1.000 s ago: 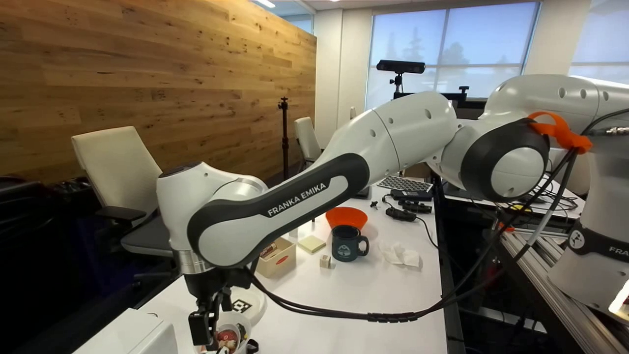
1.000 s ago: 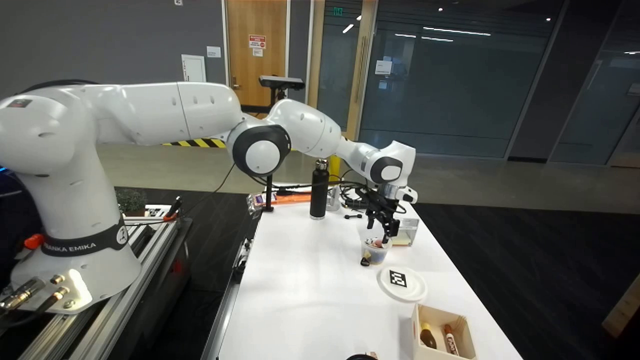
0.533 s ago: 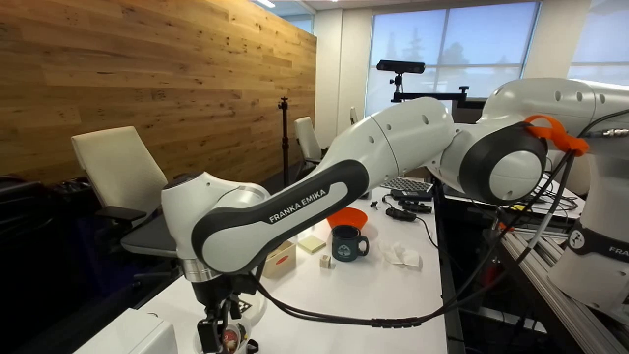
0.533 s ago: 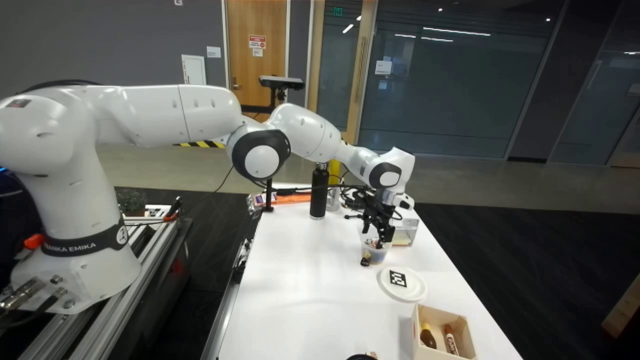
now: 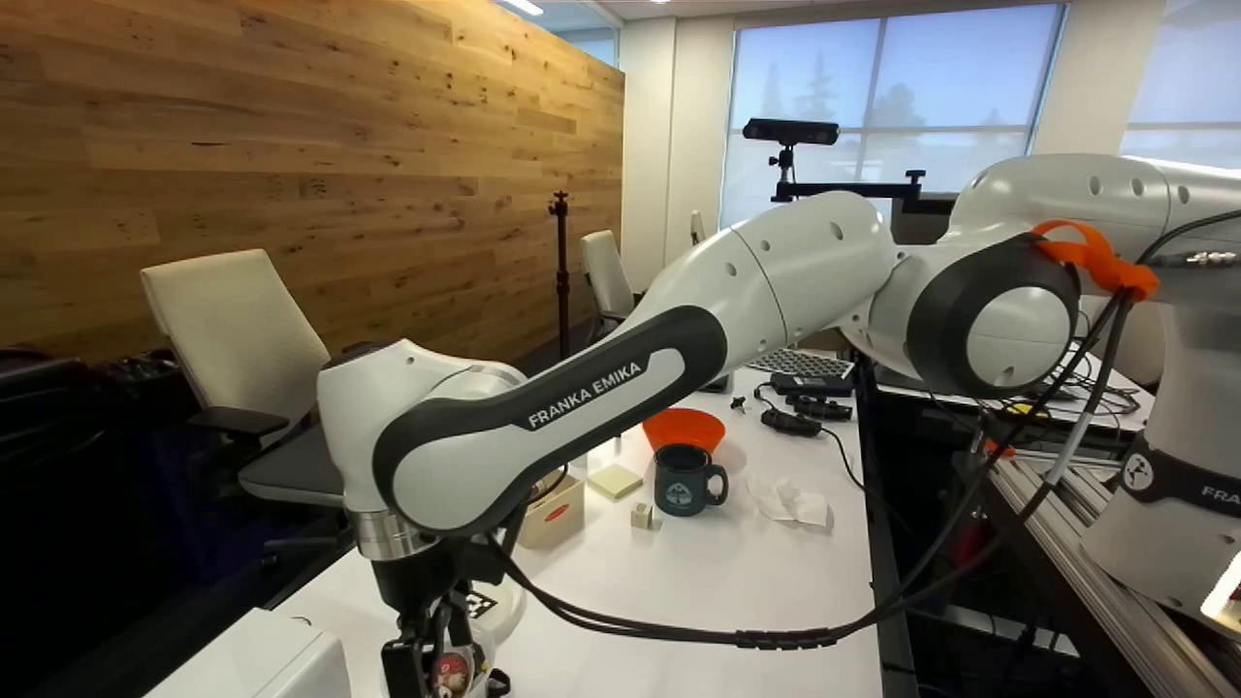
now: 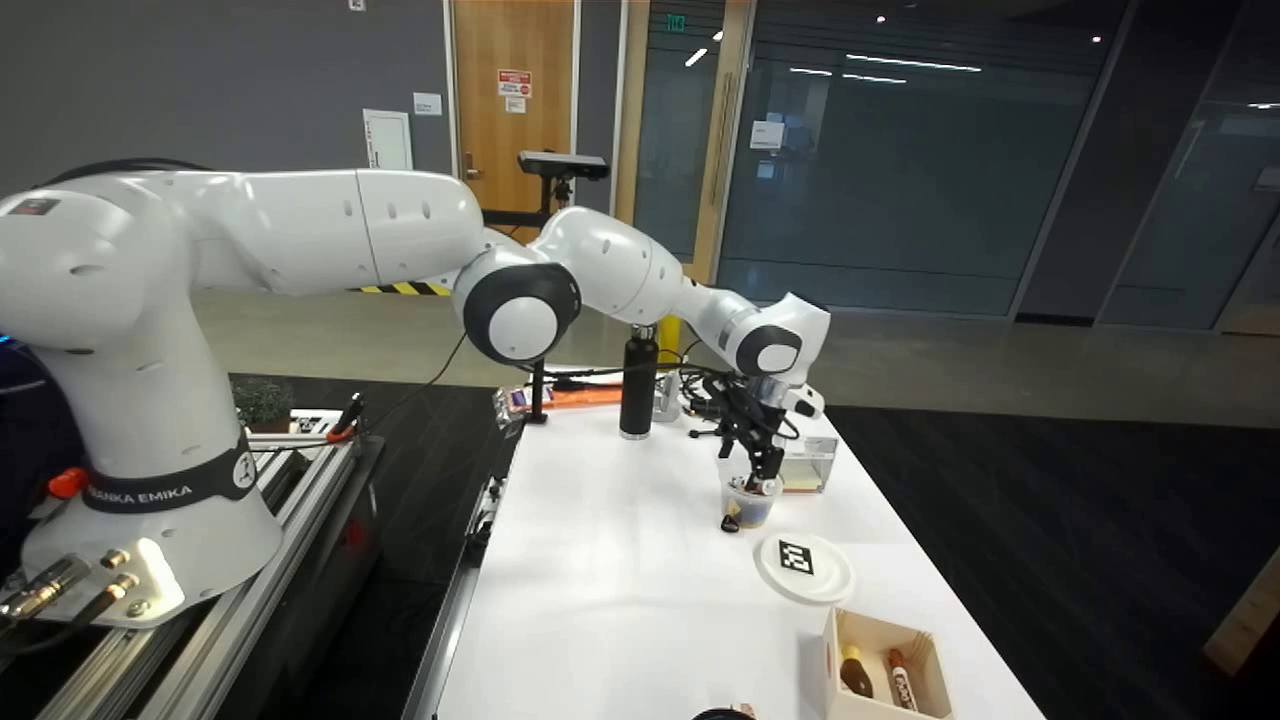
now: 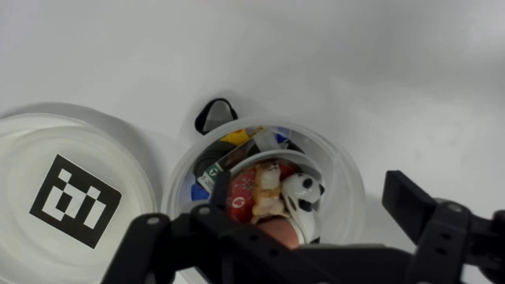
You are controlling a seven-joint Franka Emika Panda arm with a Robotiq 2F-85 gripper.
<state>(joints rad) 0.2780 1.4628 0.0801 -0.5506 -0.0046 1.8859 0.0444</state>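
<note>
The hand [image 7: 308, 189] is released, its fingers standing wide apart and gripping nothing. It points down over the tub [image 7: 351, 185], which stands upright on the surface [image 6: 600, 600]. An exterior view shows a fingertip at about the rim, though whether it touches anything inside cannot be told. In the tub sits a smaller cup [image 7: 276, 152], and in that lie a dog [image 7: 269, 189], a panda [image 7: 303, 191], something red [image 7: 245, 187] and a pink piece [image 7: 280, 232], all crowded together. Other odds and ends, such as a yellow bit [image 7: 236, 137], lie between cup and tub wall.

In the wrist view one finger covers the cup's left edge, while the opposite one shows beyond the tub's right rim. That rim could well end up pinched, so centring over the cup and narrowing the spread before going lower seems wise. The figures look smooth and apt to slip; a slow, level squeeze across the widest part of just one should hold best, as neighbours may get dragged along. The light tub probably tips easily, so any lift should be straight up. Sideways moves want care: a clear box [image 6: 805, 470] and a plate [image 6: 835, 585] stand near.
</note>
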